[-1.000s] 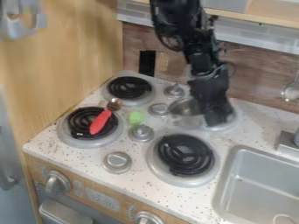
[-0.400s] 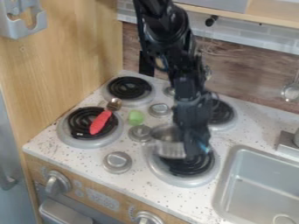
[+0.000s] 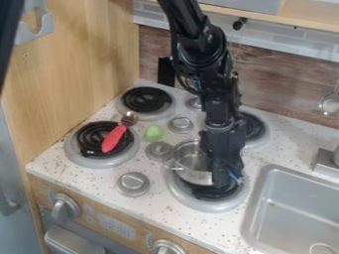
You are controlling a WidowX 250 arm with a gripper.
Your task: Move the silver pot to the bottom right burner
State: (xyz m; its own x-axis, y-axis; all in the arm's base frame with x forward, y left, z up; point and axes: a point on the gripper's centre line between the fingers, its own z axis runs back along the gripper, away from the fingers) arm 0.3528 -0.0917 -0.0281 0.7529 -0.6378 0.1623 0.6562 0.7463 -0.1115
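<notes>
Silver pot over the bottom right burner, gripper at its right side

Item: bottom right burner [image 3: 206, 206], the target. Its pale ring shows along the front; dark coil shows at the front and right, outside the pot.

Item: silver pot [image 3: 189, 173], round-bodied, upright or nearly so. It lies over the burner's rear left part, off centre, its rear left wall beside a stove knob [image 3: 159, 151]. Being round, it offers no clear long axis; a small handle [image 3: 175, 167] juts to the view's left, away from the arm. Whether the base rests flat on the coil cannot be told.

Item: gripper [image 3: 226, 181], black, hanging down at the pot's right side, overlapping its rim in the view. Jaws: how far open, and whether they have hold of the rim, cannot be told.

Governing relation: the pot lies to the view's left of the jaws; the burner's middle lies to the right and somewhat nearer the front than the pot's. Judged remedy: a slight shift right and forward, then lowering and release. Judged risk: a one-sided grip may let the pot tip, or drag it off level on leaving.

Item: green object [image 3: 154, 132], beyond the knob, apart from the pot.

Item: rear right burner [image 3: 264, 135], partly behind the arm.
</notes>
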